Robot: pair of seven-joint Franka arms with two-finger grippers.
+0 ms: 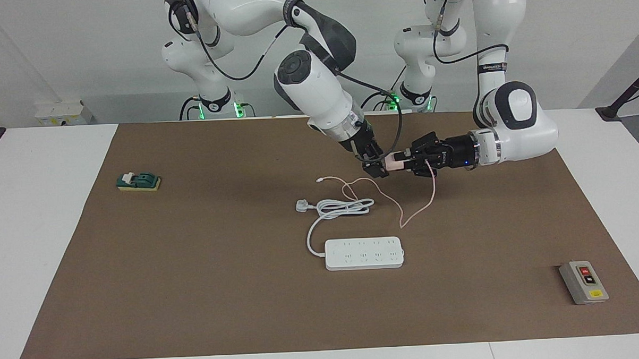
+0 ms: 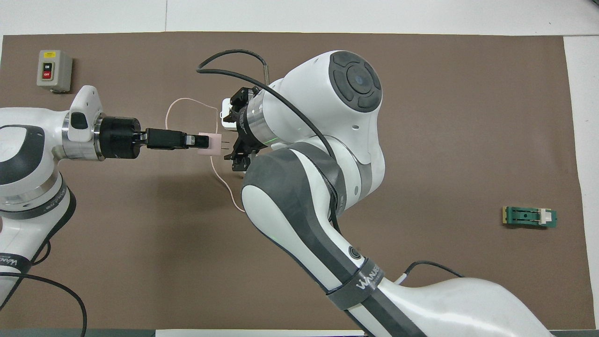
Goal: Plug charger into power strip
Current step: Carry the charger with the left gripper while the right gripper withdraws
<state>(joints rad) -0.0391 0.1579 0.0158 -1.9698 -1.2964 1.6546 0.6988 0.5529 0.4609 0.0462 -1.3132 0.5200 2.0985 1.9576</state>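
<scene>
The pale pink charger (image 1: 395,163) (image 2: 209,144) hangs in the air over the mat, with my left gripper (image 1: 405,162) (image 2: 193,141) shut on it. Its two prongs point at my right gripper (image 1: 376,167) (image 2: 233,139). That gripper stands open a short gap away and touches nothing. The thin pink cable (image 1: 430,197) (image 2: 220,175) drops from the charger to the mat and trails toward the coiled white cord. The white power strip (image 1: 364,253) lies flat, farther from the robots than both grippers. In the overhead view my right arm hides most of it.
The strip's white three-pin plug (image 1: 301,205) and coiled cord (image 1: 346,206) lie between the strip and the grippers. A grey button box (image 1: 583,282) (image 2: 54,70) sits toward the left arm's end. A small green switch block (image 1: 139,181) (image 2: 529,216) sits toward the right arm's end.
</scene>
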